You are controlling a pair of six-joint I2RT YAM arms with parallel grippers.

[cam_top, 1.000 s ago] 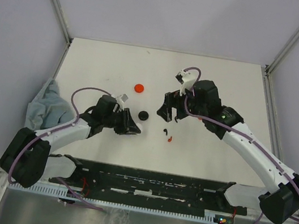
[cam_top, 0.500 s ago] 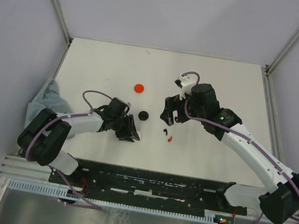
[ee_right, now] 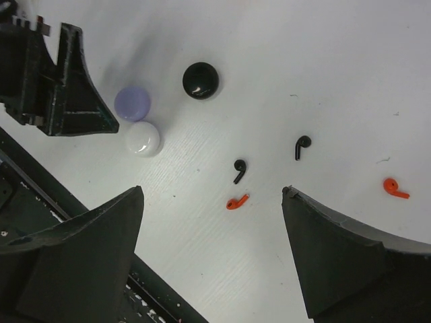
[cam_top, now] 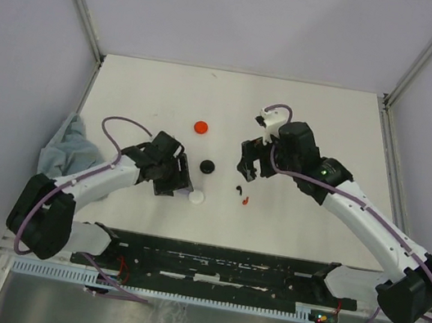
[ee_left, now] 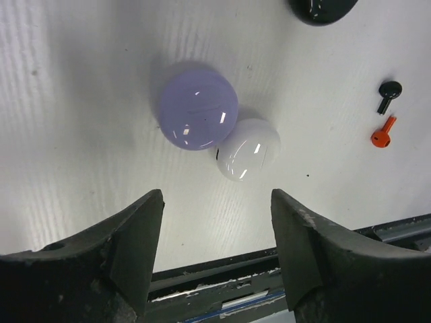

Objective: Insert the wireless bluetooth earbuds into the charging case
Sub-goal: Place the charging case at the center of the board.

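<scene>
Left gripper [ee_left: 217,202] hangs over the touching lavender disc [ee_left: 197,110] and white disc [ee_left: 248,149], likely cases, with its jaws apart and empty. Right gripper [ee_right: 212,192], also wide and empty, hovers above the earbuds [ee_right: 238,168] lying loose on the table [ee_right: 337,67], seemingly placed to pick one.

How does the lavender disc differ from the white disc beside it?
Colour: the lavender disc is pale purple, while the white disc is plain white. Place: the white disc lies nearer to the near edge of the table, and the lavender disc lies farther in. In the top view the white disc shows fully, the lavender one only partly. Both are round, domed and glossy, and they touch each other.
</scene>
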